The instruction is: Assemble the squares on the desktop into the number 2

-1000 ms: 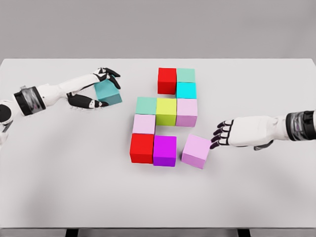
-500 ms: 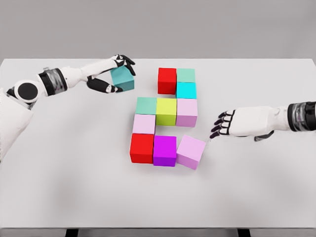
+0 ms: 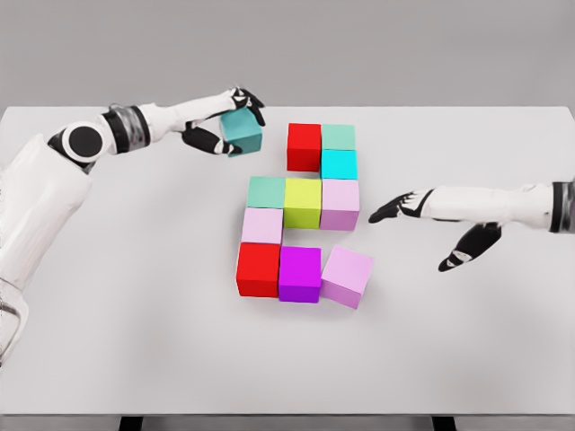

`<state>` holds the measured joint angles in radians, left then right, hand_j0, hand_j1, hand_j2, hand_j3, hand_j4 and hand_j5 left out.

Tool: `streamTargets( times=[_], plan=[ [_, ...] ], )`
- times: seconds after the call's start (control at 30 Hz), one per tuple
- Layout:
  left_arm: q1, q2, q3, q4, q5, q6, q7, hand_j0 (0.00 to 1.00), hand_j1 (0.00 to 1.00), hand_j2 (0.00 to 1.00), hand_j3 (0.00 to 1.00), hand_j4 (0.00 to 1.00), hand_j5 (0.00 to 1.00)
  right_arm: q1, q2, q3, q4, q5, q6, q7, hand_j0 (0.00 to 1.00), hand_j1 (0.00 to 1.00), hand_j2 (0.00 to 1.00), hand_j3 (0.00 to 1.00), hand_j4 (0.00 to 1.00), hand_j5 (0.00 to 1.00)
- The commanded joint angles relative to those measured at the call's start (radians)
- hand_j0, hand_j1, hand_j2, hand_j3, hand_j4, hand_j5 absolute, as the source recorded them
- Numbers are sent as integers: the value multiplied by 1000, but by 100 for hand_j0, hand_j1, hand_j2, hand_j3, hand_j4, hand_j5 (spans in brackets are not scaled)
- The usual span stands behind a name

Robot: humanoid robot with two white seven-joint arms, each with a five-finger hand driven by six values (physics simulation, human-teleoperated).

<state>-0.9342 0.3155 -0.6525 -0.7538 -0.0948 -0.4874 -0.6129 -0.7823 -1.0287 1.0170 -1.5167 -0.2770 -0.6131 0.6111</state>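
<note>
Eleven cubes visible in total. Ten resting on white counter: red cube, mint cube and cyan cube at top; green cube, yellow cube and lilac cube in middle row; pale pink cube below; second red cube, magenta cube and skewed pink cube at bottom. Left robot hand clamped around teal cube, raised left of top row. Right robot hand spread wide, empty, right of lilac cube.
</note>
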Motion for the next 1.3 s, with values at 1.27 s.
streamTargets(
  times=[1.27],
  plan=[
    [-67,-136,-4,268,4,-123,2,42,42,42,42,42,42,57,62,130,50,-257,2,0,100,100,100,100,100,100]
  ],
)
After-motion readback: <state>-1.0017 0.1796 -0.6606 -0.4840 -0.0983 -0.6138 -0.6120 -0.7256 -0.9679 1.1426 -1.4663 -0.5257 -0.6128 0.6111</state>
